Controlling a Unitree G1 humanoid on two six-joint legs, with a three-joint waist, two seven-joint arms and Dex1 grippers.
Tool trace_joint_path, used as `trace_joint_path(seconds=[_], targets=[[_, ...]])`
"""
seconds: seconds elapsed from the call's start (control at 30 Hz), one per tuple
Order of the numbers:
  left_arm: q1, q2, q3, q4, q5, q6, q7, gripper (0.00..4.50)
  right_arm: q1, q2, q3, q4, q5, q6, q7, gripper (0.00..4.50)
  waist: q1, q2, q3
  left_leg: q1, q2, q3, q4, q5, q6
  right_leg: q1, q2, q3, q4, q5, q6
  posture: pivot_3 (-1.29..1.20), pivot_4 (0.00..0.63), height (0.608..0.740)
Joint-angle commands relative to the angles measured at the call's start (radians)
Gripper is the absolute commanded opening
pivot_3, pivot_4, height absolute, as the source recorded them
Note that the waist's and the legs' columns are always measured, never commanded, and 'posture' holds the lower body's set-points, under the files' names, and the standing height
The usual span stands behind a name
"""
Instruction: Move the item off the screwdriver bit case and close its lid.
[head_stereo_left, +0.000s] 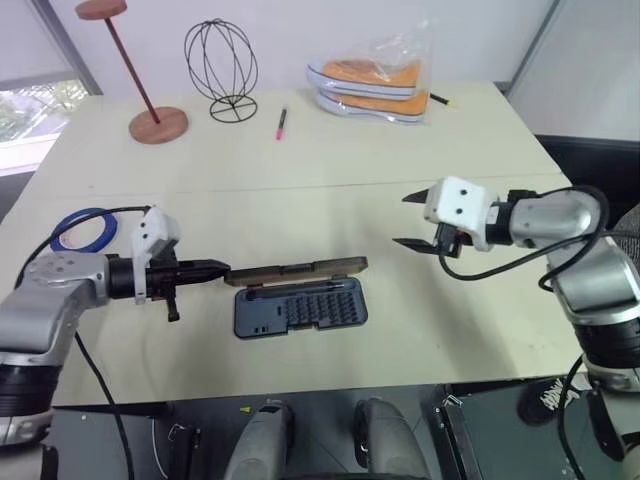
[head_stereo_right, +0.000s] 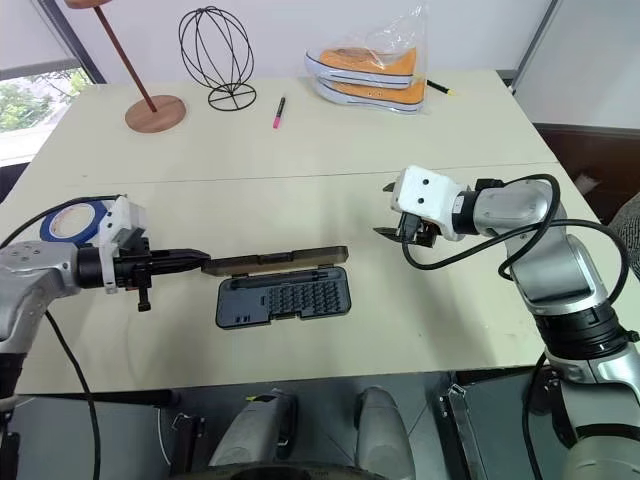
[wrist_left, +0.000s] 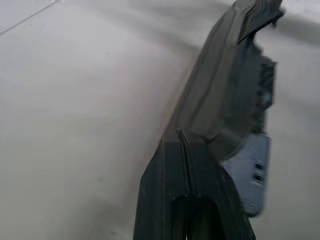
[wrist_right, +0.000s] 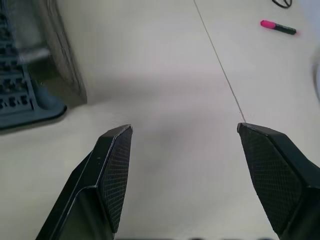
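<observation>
A: Left eye view: left hand (head_stereo_left: 205, 268), black fingers pressed together, tips at the smoky translucent lid (head_stereo_left: 300, 268), which stands half open over the grey ribbed case (head_stereo_left: 300, 307) at centre.
B: Hard plastic; they could skid off, or shove the case across the smooth surface (head_stereo_left: 330, 190).
A: Right hand (head_stereo_left: 418, 221) gapes empty, centre-right. Blue tape roll (head_stereo_left: 84, 228) lies at left edge, off the case.
</observation>
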Motion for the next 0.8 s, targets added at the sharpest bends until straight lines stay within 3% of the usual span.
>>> trace_joint_path(seconds=[0.03,0.43,0.8], targets=[[0.014,0.016,0.038,-0.085,-0.061,0.047,0.014,0.0,-0.006,0.016,-0.02,-0.023,0.03,0.013,-0.023,3.49,-0.001,0.0,0.0,0.0,0.0,0.0,0.0,0.0,0.0,0.0,0.0,0.0,0.0,0.0,0.0,0.0,0.15,0.74],[0.182,0.07,0.038,-0.214,-0.116,0.076,-0.024,0.0,-0.02,0.07,-0.012,-0.064,0.124,0.163,-0.057,3.49,-0.001,0.0,0.0,0.0,0.0,0.0,0.0,0.0,0.0,-0.001,0.0,0.002,0.0,0.0,0.0,0.0,0.15,0.74],[-0.3,-0.055,-0.124,0.201,0.003,-0.018,-0.003,0.0,-0.074,0.098,-0.069,-0.254,0.549,0.602,0.024,3.49,-0.001,-0.001,0.0,-0.002,-0.001,0.001,0.001,0.0,0.001,-0.001,0.001,-0.001,-0.001,0.001,0.0,0.0,0.15,0.74]])
